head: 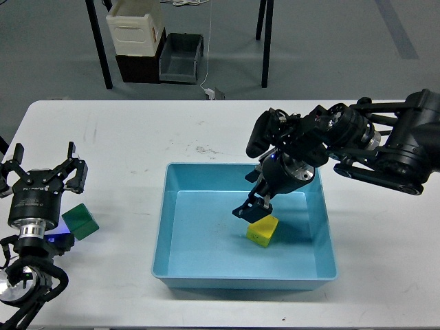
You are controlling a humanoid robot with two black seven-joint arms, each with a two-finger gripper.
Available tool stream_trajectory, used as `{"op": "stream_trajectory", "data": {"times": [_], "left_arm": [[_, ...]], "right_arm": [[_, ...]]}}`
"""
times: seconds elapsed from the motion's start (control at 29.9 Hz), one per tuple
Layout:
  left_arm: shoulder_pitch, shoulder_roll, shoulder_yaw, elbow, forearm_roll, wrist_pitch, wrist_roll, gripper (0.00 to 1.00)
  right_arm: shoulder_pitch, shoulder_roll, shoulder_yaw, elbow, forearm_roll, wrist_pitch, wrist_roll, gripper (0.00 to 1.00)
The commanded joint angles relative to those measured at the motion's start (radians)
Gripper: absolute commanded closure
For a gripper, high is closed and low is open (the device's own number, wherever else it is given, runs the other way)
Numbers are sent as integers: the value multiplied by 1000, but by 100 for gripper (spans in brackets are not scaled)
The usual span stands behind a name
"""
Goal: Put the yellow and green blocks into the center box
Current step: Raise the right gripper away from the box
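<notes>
The yellow block (262,229) lies on the floor of the light-blue center box (175,269), right of its middle. My right gripper (252,205) hangs open just above and left of the block, apart from it. The green block (80,221) sits on the white table at the left, outside the box. My left gripper (42,179) is open and empty, just left of and above the green block, not touching it.
The white table (124,144) ends close to the box's front wall. Beyond the table's far edge stand black legs, a cream bin (135,27) and a dark crate (181,58) on the floor.
</notes>
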State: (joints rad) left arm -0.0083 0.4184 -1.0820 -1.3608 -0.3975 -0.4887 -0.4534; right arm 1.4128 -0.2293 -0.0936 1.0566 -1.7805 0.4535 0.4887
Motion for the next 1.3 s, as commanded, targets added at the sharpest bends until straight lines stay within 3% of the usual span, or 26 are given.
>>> {"op": "stream_trajectory", "data": {"times": [0.0,0.23,0.6,0.77,0.87,0.97,1.14,1.27], "left_arm": [[-33,75,-51,0,187,0,-35,0],[-79,194,-104,2,690,61,-35,0],[-266,393,-101,46,1239,58,-35,1],[-305,408,-101,48,1486,67,-35,1],[-308,408,-102,39,1493,68,-35,1],[-321,413,-102,32,1497,62,-35,1],[-328,419,-90,31,1516,55,-35,0],[-326,456,-50,28,1672,39,-35,0]], "right_arm": [[-20,-21,188,0,21,-7,0,5],[-156,-10,457,34,148,-127,0,5],[-360,-10,480,59,161,-539,0,2],[-490,14,633,109,222,-547,-11,1],[-580,38,753,166,324,-546,-122,0],[-652,30,863,216,439,-544,-186,0],[-770,-14,1049,281,605,-507,-232,0],[-900,-68,1199,339,728,-423,-237,0]]}}
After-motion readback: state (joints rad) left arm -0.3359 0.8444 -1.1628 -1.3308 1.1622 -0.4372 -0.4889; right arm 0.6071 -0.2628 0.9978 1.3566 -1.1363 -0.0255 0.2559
